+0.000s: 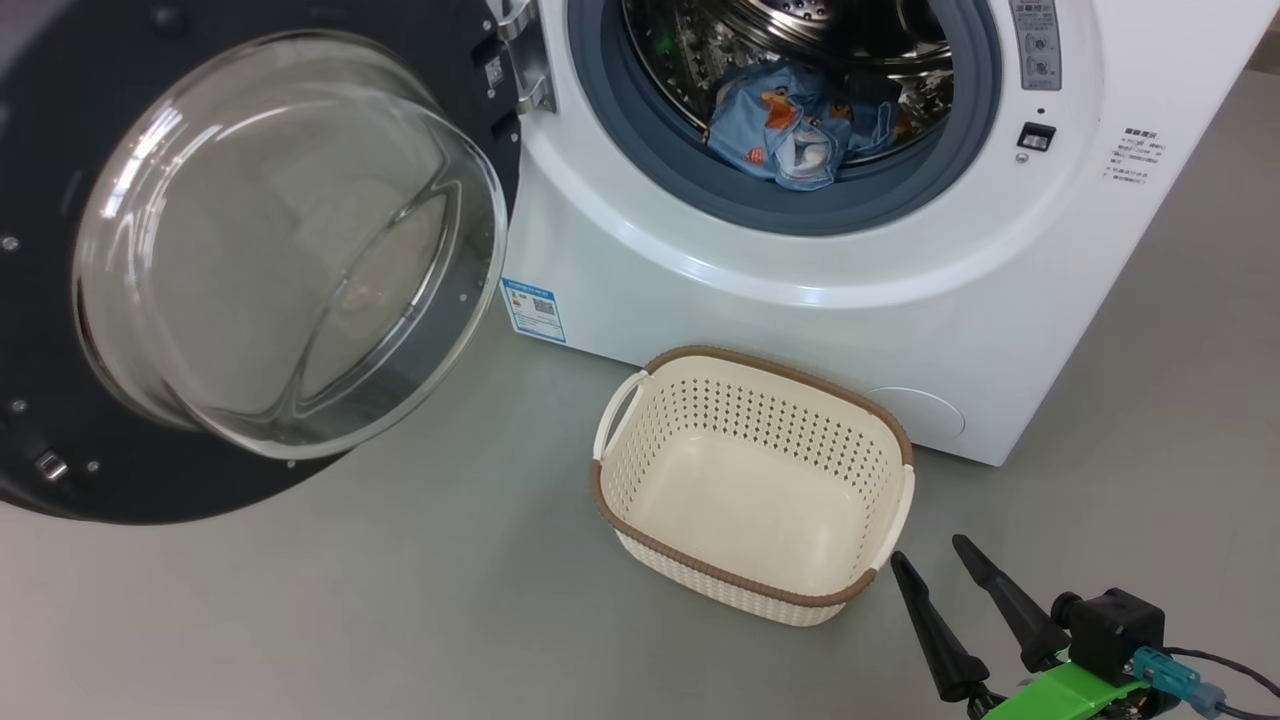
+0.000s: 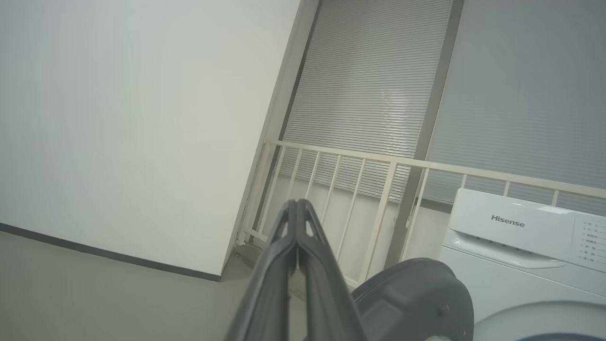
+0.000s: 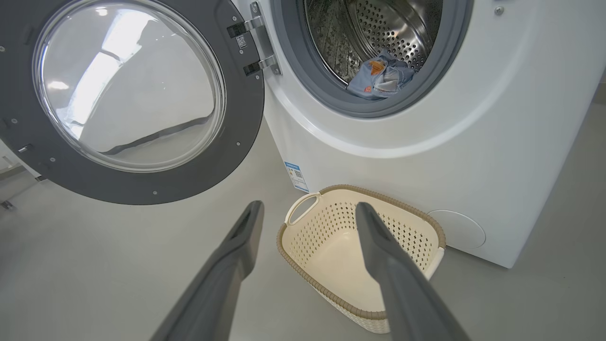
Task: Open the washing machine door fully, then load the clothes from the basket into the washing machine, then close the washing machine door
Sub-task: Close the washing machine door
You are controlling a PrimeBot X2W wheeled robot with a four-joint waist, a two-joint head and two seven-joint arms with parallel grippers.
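The right end effector [image 1: 928, 552] gapes wide, holding nothing, just beside the bare basket [image 1: 770, 425]. The left end effector [image 2: 297, 204] is pinched together on nothing. Beyond, the washing machine door [image 1: 290, 240] stands fully open. The clothes [image 1: 790, 135] lie inside the washing machine [image 1: 800, 330]. Loading looks done; only closing remains.

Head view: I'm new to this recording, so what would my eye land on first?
The big round washing machine door, its clear centre bulging, hangs wide open at the left. Light-blue clothes lie inside the washing machine at the top, and the cream basket stands empty on the floor before it.
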